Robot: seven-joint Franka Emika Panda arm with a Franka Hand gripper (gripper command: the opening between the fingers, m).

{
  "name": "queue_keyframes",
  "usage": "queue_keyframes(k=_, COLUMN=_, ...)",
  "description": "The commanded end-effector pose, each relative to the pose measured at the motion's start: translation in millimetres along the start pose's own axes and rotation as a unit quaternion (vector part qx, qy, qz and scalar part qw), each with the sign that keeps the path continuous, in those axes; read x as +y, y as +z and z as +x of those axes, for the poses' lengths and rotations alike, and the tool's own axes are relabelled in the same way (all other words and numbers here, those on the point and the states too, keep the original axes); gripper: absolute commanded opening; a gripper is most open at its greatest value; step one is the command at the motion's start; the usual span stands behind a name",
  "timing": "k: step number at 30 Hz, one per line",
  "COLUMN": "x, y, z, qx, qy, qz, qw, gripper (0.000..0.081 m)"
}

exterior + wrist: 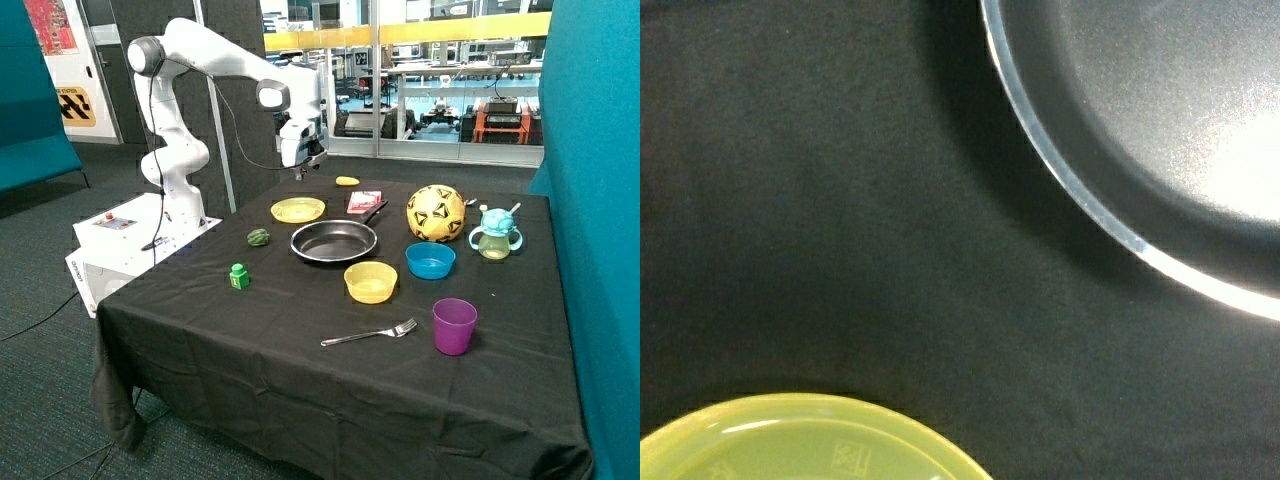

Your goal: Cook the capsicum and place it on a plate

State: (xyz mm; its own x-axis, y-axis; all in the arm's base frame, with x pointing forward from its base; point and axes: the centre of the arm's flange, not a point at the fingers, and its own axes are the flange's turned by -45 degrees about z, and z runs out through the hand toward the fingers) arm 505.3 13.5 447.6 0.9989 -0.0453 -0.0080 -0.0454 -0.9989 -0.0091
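Note:
The dark green capsicum (258, 237) lies on the black tablecloth, next to the dark frying pan (334, 241) and in front of the flat yellow plate (298, 209). Both pan and plate hold nothing. My gripper (299, 172) hangs in the air above the plate's far edge, well clear of the table. The wrist view looks down on bare cloth between the plate's rim (810, 440) and the pan's rim (1080, 190). The capsicum does not show in the wrist view.
A bright green blocky toy (238, 276) stands near the table's edge. A yellow bowl (370, 281), blue bowl (430, 260), purple cup (454, 326), fork (368, 334), yellow ball (435, 213), sippy cup (496, 233) and a red packet (364, 201) surround the pan.

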Motion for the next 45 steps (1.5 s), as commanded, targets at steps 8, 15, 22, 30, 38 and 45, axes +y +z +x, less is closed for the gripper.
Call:
queue_keyframes(k=8, x=16, y=-1.2, z=-9, qx=0.0036, qy=-0.089, qz=-0.00489, qw=0.996, gripper=0.0567)
queue_keyframes(k=15, x=19, y=1.4, z=-14, qx=0.0035, qy=-0.106, qz=-0.00495, qw=0.9943, gripper=0.0568)
queue_keyframes(k=22, x=27, y=6.7, z=-24, qx=0.0035, qy=-0.114, qz=-0.00498, qw=0.9934, gripper=0.0646)
queue_keyframes(k=30, x=42, y=14.7, z=-35, qx=0.0035, qy=-0.112, qz=-0.00498, qw=0.9936, gripper=0.0664)
queue_keyframes(k=38, x=59, y=22.6, z=-49, qx=0.0035, qy=-0.107, qz=-0.00495, qw=0.9943, gripper=0.0712)
queue_keyframes(k=45, x=72, y=29.5, z=-51, qx=0.0035, qy=-0.099, qz=-0.00493, qw=0.9951, gripper=0.0733)
